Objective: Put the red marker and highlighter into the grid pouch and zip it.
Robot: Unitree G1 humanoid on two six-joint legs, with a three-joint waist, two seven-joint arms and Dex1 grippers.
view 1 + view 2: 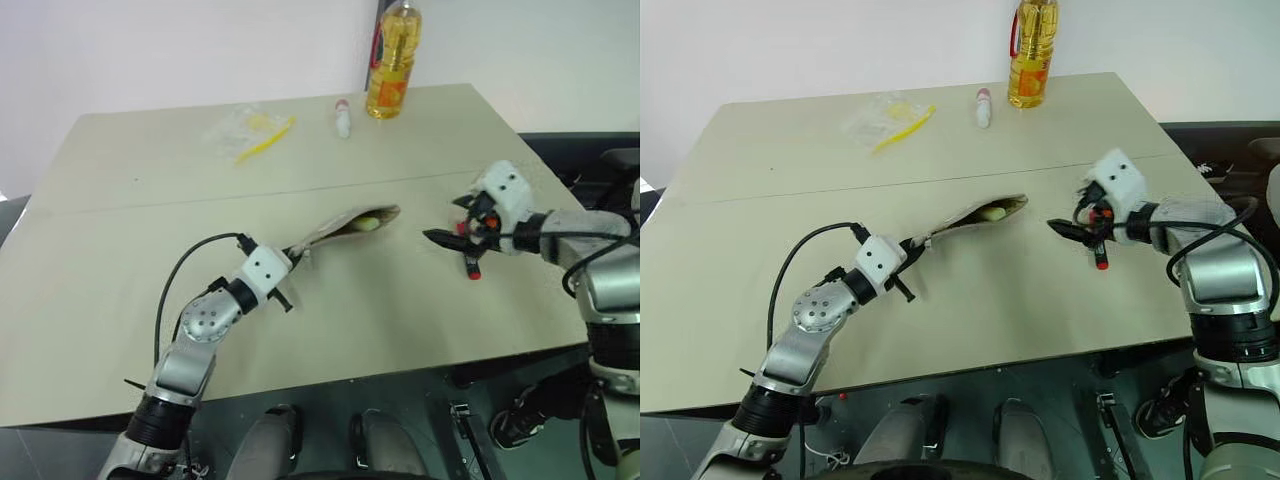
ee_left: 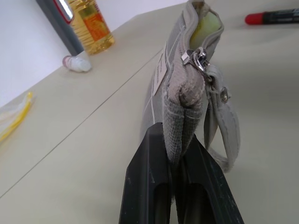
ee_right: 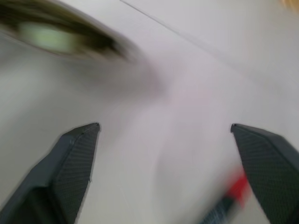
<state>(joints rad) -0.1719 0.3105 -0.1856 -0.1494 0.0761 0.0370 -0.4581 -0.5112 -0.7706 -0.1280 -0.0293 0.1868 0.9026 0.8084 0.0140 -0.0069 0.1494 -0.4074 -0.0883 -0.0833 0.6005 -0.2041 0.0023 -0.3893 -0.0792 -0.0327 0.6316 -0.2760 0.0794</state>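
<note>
Head views: the grey grid-lined fabric pouch [image 1: 345, 227] is pinched at one end by the left gripper [image 1: 291, 257], its long axis running toward the table's far right, open mouth showing the stubby yellow highlighter [image 1: 367, 223].
Right gripper [image 1: 1072, 226]: fingers spread wide, empty, above the red-capped marker [image 1: 1101, 262]; bare beige table [image 1: 400, 310] all round.
Left wrist view: black fingers [image 2: 147, 182] pressed onto the pouch's edge; metal zipper pull [image 2: 198, 58] near the open mouth.
Right wrist view: marker lies between the spread fingers, near one.

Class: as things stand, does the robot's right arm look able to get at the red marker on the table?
Probably yes: the right gripper hangs open just beside the red marker, with only bare table between them.
</note>
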